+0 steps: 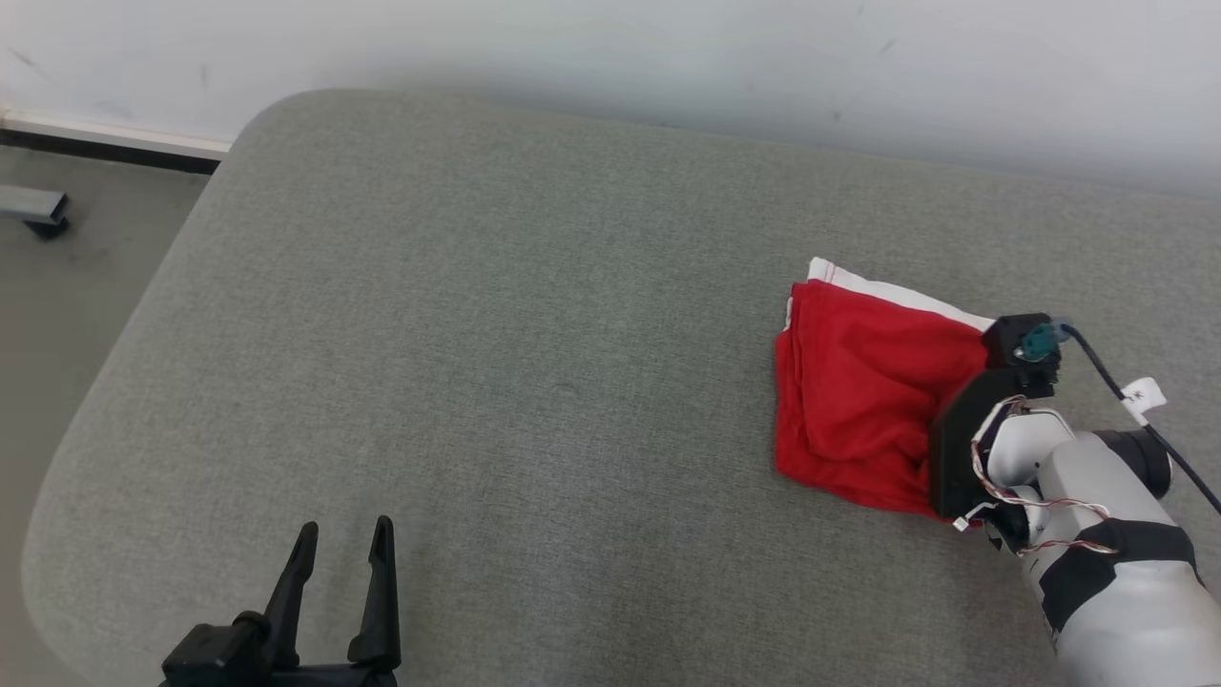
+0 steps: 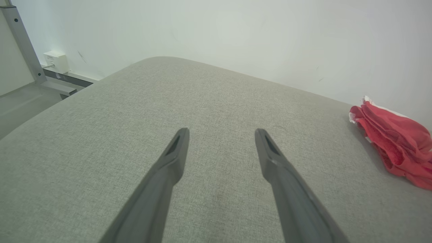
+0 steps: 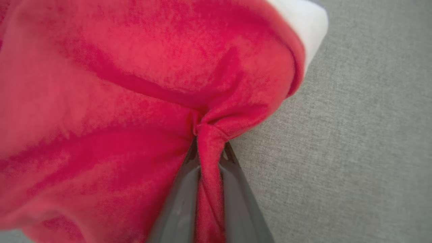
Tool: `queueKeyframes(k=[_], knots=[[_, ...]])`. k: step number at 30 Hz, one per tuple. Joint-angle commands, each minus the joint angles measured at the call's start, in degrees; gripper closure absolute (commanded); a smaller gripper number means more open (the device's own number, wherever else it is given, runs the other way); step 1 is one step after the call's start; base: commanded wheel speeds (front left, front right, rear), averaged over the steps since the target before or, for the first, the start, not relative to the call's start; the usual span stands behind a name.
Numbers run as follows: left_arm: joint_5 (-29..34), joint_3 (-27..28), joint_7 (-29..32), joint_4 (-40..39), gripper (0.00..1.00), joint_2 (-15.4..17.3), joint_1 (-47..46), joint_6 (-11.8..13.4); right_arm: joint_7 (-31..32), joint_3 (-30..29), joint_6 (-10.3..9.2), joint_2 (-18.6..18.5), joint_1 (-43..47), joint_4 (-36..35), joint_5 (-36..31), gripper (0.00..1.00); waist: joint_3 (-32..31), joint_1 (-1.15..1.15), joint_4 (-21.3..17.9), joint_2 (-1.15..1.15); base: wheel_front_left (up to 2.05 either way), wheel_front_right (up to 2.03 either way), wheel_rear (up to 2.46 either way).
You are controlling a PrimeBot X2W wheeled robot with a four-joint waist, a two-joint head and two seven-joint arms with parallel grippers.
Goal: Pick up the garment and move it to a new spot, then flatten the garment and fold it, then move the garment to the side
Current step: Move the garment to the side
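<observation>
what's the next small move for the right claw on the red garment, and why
Probably lift the right claw straight up a little. It is pinched shut on a fold of the red garment, which lies bunched on the grey cushion. A short lift would test the grip before carrying it toward the bare area near the open left claw.
</observation>
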Motion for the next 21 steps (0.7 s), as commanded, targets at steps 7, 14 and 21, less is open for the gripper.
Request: queueKeyframes(k=[7,14,21], knots=[[-0.5,0.23,-0.05,-0.56,0.0,-0.01,0.35,0.12,2.15,11.8,-0.15,-4.47,-0.02,-4.69,-0.24,1.0,-1.85,0.0,-4.14,0.0,0.0,0.0,0.0],[-0.65,1.07,-0.03,-1.84,0.0,0.0,1.01,0.48,5.95,26.04,-0.15,-12.08,-3.55,-18.75,7.11,1.0,-2.43,0.0,-10.43,0.0,0.0,0.0,0.0],[-0.61,2.46,-0.02,-3.42,0.0,0.0,0.75,0.52,10.63,36.42,-0.15,-21.2,-6.89,-33.72,15.44,1.0,-1.52,0.0,-17.64,0.0,0.0,0.0,0.0]])
